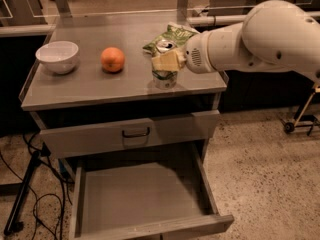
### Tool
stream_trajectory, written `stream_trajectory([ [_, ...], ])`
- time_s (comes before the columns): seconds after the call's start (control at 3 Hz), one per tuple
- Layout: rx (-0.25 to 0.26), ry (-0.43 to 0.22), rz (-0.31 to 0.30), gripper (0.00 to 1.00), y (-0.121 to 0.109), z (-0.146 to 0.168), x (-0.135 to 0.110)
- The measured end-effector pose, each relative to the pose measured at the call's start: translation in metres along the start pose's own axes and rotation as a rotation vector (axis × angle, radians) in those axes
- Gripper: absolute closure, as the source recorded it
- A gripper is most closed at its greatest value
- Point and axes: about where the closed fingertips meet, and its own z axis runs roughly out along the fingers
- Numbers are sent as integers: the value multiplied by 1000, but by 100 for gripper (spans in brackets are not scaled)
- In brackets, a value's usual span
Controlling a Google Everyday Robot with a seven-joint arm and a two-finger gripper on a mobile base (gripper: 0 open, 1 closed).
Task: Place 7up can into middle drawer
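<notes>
The 7up can [164, 76], silver and green with a pull-tab top, stands upright near the front right of the cabinet's top. My gripper [168, 62] reaches in from the right and is shut on the can's upper half, with its pale fingers [161, 63] clasped around it. I cannot tell whether the can's base touches the top or hangs just above it. The middle drawer [95, 204] is pulled open below and in front, with a bare grey floor and low walls.
A green snack bag [174, 35] lies just behind the can. An orange [113, 59] and a white bowl [57, 56] sit to the left on the top. A shut drawer front with a black handle [135, 133] sits above the open drawer. Cables lie on the floor at the left.
</notes>
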Motion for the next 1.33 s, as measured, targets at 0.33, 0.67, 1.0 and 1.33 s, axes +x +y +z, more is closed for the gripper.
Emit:
stream_trajectory([
  [0.33, 27, 22, 31, 100, 9, -27, 17],
  [0.67, 23, 23, 58, 100, 32, -47, 29],
  [1.0, 23, 25, 72, 100, 36, -52, 34],
  [1.33, 23, 32, 78, 100, 38, -52, 39],
])
